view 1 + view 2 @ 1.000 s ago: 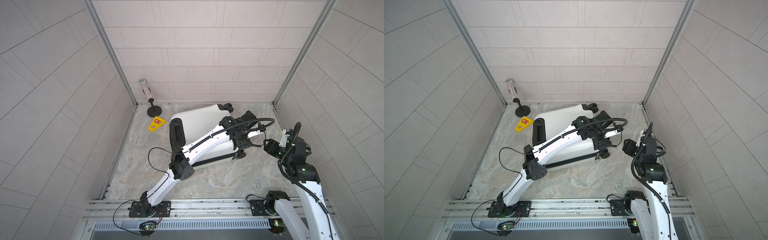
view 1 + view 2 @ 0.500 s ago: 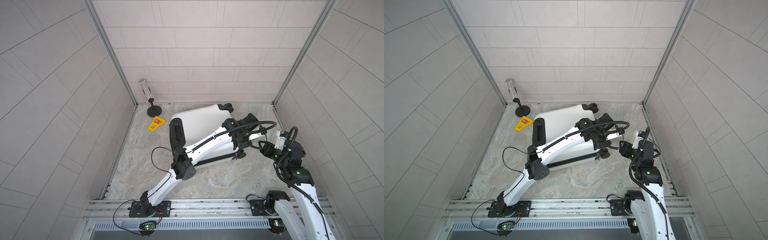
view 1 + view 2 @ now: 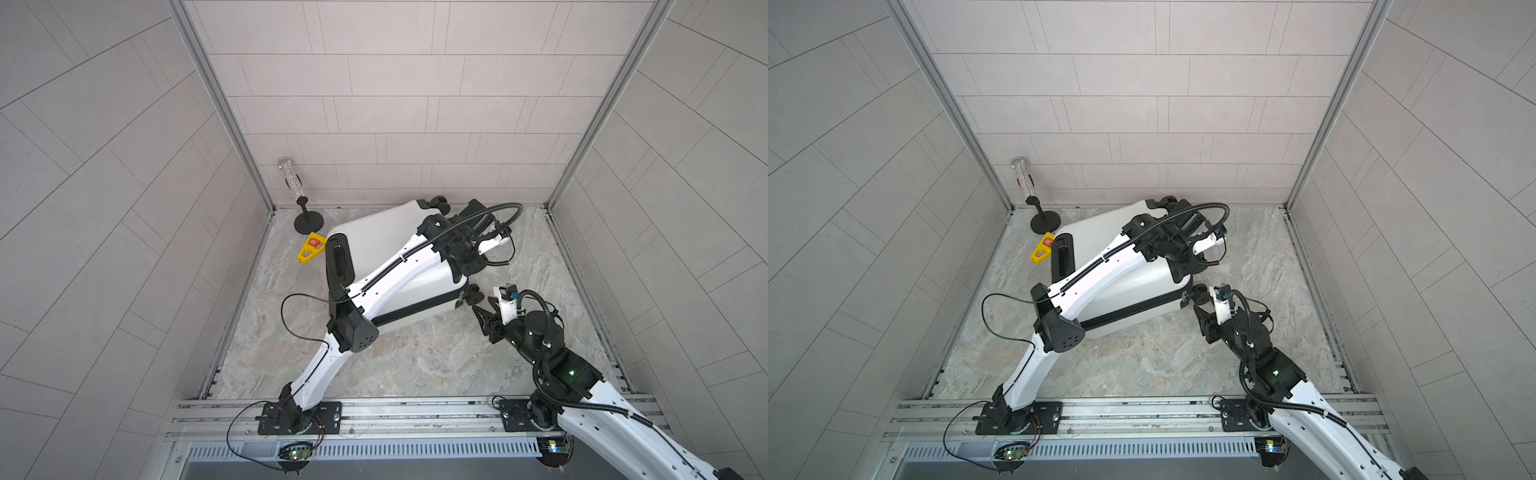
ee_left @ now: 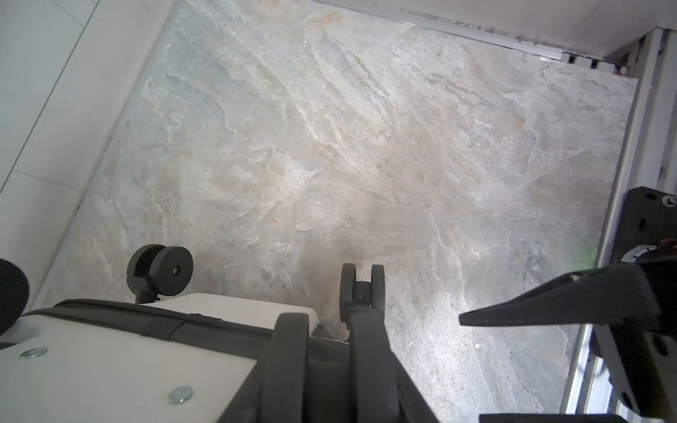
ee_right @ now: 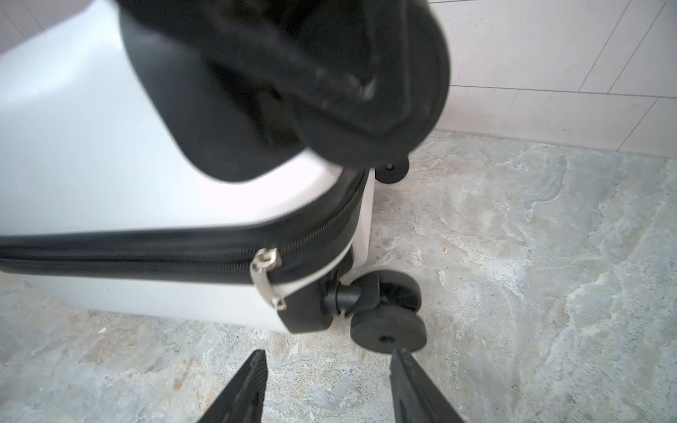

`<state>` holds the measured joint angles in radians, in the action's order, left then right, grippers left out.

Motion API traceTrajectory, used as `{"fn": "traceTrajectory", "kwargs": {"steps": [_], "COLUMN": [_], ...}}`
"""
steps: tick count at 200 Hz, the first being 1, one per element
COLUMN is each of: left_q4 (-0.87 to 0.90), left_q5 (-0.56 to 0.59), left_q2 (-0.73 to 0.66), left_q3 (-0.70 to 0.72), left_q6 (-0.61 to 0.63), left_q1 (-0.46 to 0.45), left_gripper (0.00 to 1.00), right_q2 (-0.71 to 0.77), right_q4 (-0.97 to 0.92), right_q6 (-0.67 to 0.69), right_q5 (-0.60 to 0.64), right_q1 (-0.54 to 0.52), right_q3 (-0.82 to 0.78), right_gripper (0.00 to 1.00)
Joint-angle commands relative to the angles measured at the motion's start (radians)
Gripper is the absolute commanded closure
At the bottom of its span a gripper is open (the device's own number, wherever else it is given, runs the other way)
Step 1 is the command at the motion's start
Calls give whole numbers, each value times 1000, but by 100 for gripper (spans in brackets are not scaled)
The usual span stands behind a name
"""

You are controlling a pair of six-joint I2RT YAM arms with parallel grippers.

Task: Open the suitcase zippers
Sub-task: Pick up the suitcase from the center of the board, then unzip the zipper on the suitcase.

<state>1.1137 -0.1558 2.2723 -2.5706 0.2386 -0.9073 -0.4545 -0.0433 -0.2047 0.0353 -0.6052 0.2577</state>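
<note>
1. Suitcase (image 3: 374, 243) lies flat on the marbled counter (image 3: 415, 361), centre of both top views, with the wheel end toward the right of frame and the black handle panel toward the left
2. Zippers (image 5: 146, 252): the black band looks closed along all of the visible side. A silver pull (image 5: 266, 278) hangs at the case corner, mid-frame in the right wrist view, just beside a wheel (image 5: 388, 326)
3. Left pincer (image 4: 326, 326) reaches over the shell to that wheel-end corner, jaws partly apart astride the case edge. Cannot tell whether they actually pinch it
4. Right pincer (image 5: 328, 353) sits low over the counter with jaws apart and nothing between them, pointed at the pull but short of it
5. Judged step: approach to the pull, nothing unzipped yet. Next move calls for a short advance, closing squarely on the thin hanging tab, then drawing along the band
6. Hard to make out: the left arm covers much of the shell in both top views, the left pincer is a dark blur in the right wrist view, and no second pull is found
</note>
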Motion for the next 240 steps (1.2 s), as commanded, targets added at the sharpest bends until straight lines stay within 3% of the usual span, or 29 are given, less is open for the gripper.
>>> {"fn": "traceTrajectory", "kwargs": {"steps": [1,35,83,165,191,240], "left_q4": [-46,-45,-48,-59,-57,-57], "left_q5": [11,4,-16,-39,-54,-74], "left_q2": [-107,-112,-109,-104,-109,-126], "left_q3": [-20,-19,-15,-16,-12,13], "left_q6": [-99,-113,-127,-155,-160,-162], "left_q1": [21,26,25,26,25,24], "left_gripper": [96,96,96,96,96,96], "right_q2": [-6,-170,-437,-685,-741,-809], "right_q4": [186,427,717,922,965,1016], "right_q6": [59,105,165,168,172,194], "right_q5": [155,236,235,208,255,262], "right_q1": [-69,-144,-154,-154,-154,-132], "right_q3": [-52,-74,-57,-6,5,23], "right_gripper": [45,45,45,48,55,78]}}
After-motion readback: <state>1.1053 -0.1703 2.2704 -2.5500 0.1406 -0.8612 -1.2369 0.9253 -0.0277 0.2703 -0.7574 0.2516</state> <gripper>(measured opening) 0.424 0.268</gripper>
